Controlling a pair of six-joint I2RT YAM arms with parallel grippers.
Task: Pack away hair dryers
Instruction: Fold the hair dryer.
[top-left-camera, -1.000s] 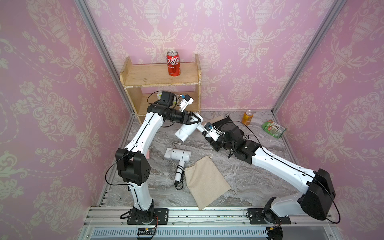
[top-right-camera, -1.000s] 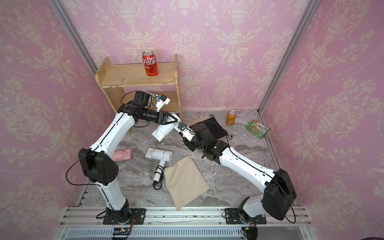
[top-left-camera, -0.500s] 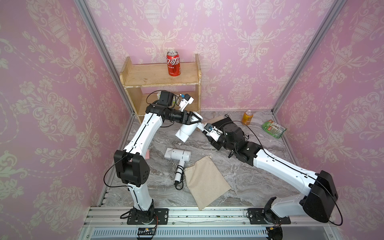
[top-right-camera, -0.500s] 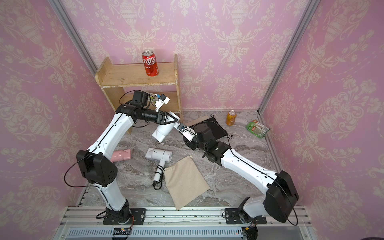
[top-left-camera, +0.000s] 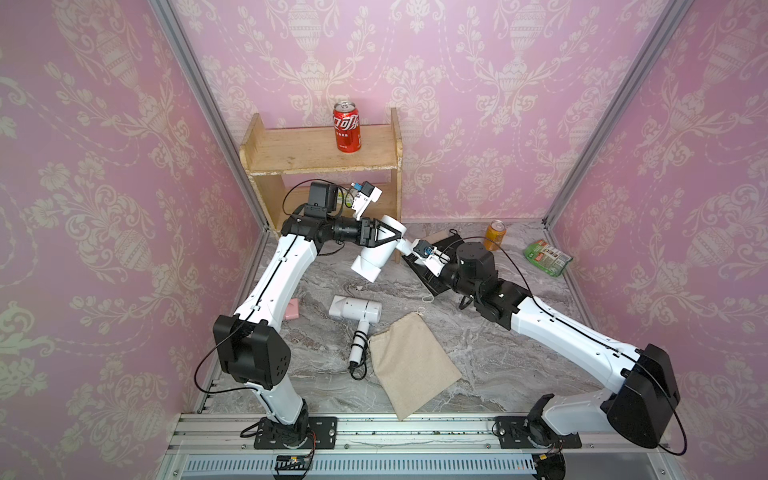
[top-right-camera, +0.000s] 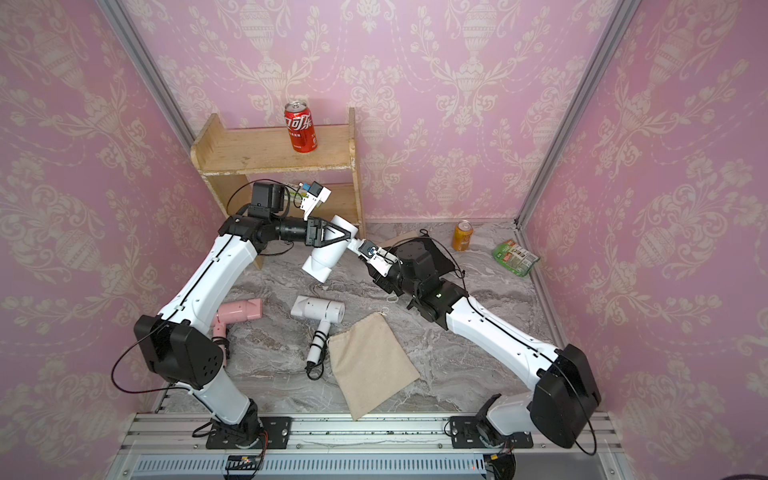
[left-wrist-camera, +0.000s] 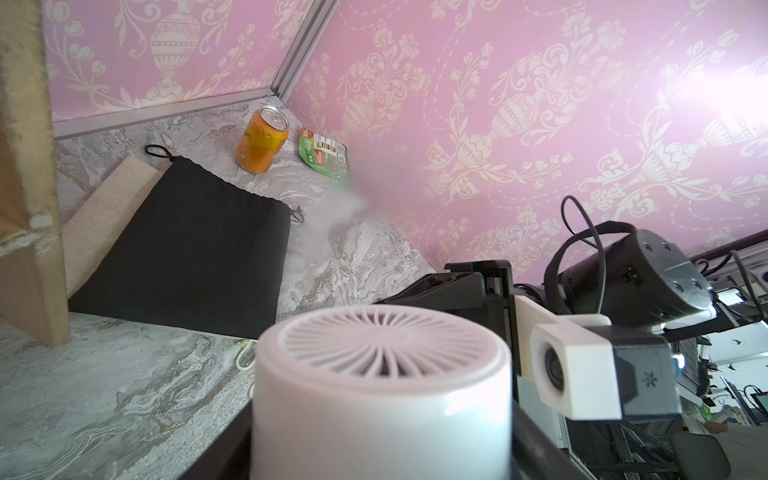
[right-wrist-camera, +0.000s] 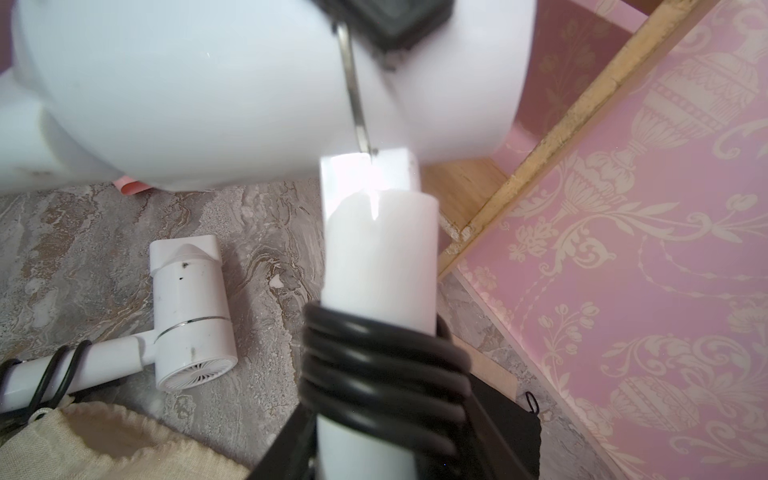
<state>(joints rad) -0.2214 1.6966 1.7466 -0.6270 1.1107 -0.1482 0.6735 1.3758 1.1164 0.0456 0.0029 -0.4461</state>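
One white dryer (top-left-camera: 372, 259) aloft, shelf (top-left-camera: 291, 151) just beside

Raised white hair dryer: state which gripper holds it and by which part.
Both hold the white hair dryer: left gripper clamps its barrel, right gripper grips its cord-wrapped handle.

The left arm (top-left-camera: 277, 282): upright from its base, bent at the elbow, forearm level and pointed at the held white hair dryer (top-left-camera: 371, 262). The left gripper (top-left-camera: 386, 237): fingers spread wide across that dryer's barrel, clamping it off the table. The right arm (top-left-camera: 561, 336): stretched low and long toward the dryer from the opposite side. The right gripper (top-left-camera: 409, 250): closed about the dryer's cord-wrapped handle, just beside the left gripper.
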